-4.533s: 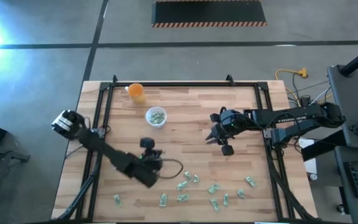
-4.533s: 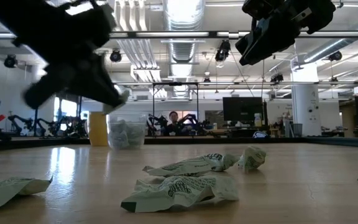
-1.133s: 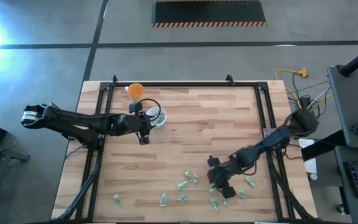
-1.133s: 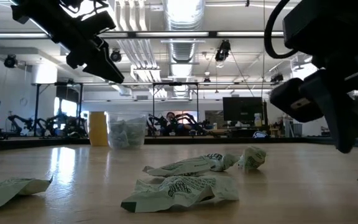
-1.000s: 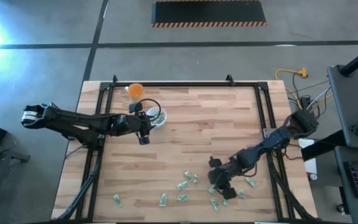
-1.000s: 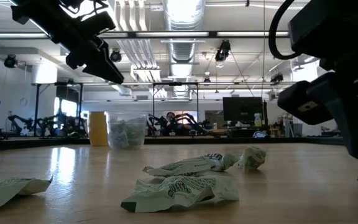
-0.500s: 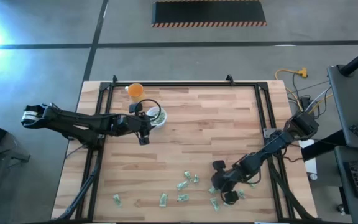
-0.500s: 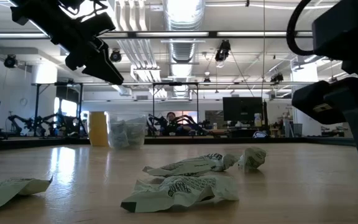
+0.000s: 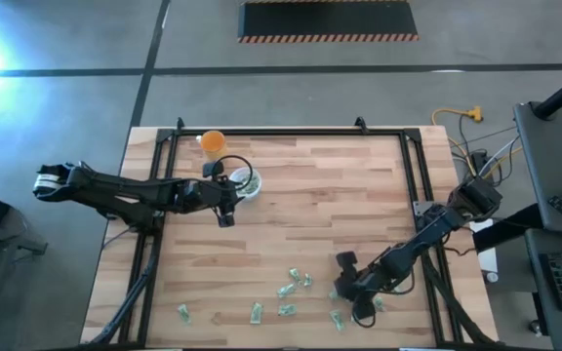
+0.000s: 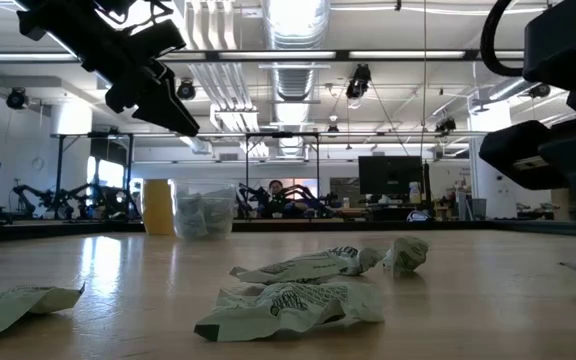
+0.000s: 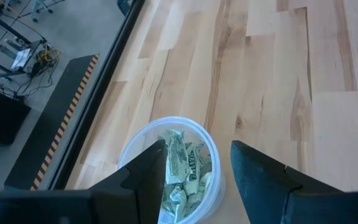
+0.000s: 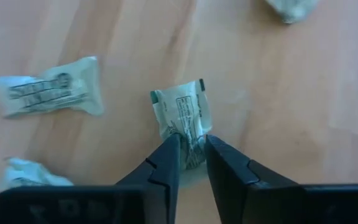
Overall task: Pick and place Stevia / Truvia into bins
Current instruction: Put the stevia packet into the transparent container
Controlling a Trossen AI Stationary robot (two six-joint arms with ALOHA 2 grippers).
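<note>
Right gripper [image 12: 188, 152] down among the scattered sachets, well away from the small round clear plastic cup [image 11: 173, 168]; fingers narrowed onto the edge of one pale green-and-white paper sachet [image 12: 182, 118] lying flat on the wooden table [image 9: 340, 214]. Grip looks marginal: close fully, lift straight, check nothing drags. Left gripper [image 11: 194, 165] hovers over the cup, fingers spread, empty. Cup already holds sachets.

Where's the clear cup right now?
In the high view the clear cup sits on the far left part of the table, just beside the orange cup. The left gripper hangs open right over it, with sachets already inside.
</note>
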